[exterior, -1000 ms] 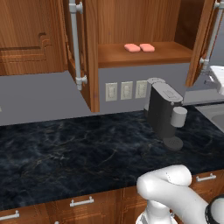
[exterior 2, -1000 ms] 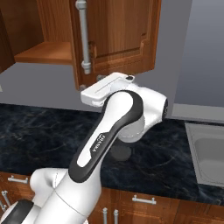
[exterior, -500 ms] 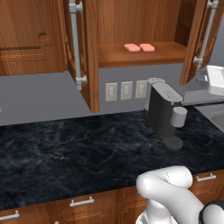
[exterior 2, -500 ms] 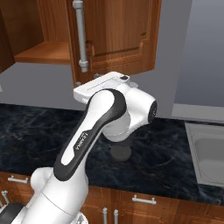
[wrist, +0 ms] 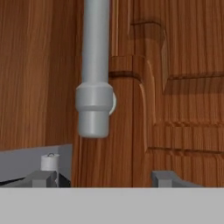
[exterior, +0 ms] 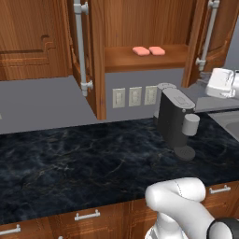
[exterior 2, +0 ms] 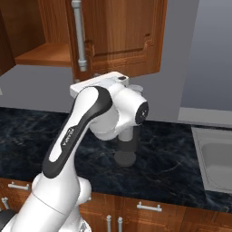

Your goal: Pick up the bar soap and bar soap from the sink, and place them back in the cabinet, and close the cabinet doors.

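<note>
Two salmon-pink bar soaps (exterior: 140,50) (exterior: 157,50) lie side by side on the shelf of the open cabinet (exterior: 140,63). The left cabinet door (exterior: 95,60) stands edge-on, and the right door (exterior: 212,32) is ajar with its silver handle (exterior: 208,32) facing out. My gripper (exterior: 218,82) hovers just below that right door. In the hand view my gripper (wrist: 104,179) is open, fingertips (wrist: 43,178) spread wide against the door panel (wrist: 175,109), with the lower end of the handle (wrist: 93,100) just above them. A corner of the sink (exterior 2: 215,158) shows at the right.
A dark coffee machine (exterior: 175,116) stands on the black marble counter (exterior: 70,158) under the cabinet, close to my hand. Wall outlets (exterior: 134,95) sit behind it. A closed wall cabinet (exterior: 28,37) is at the left. My own arm (exterior 2: 90,131) blocks much of the right base view.
My hand has moved left, closer to the cabinet. The right door has swung a little toward shut. The soaps have not moved.
</note>
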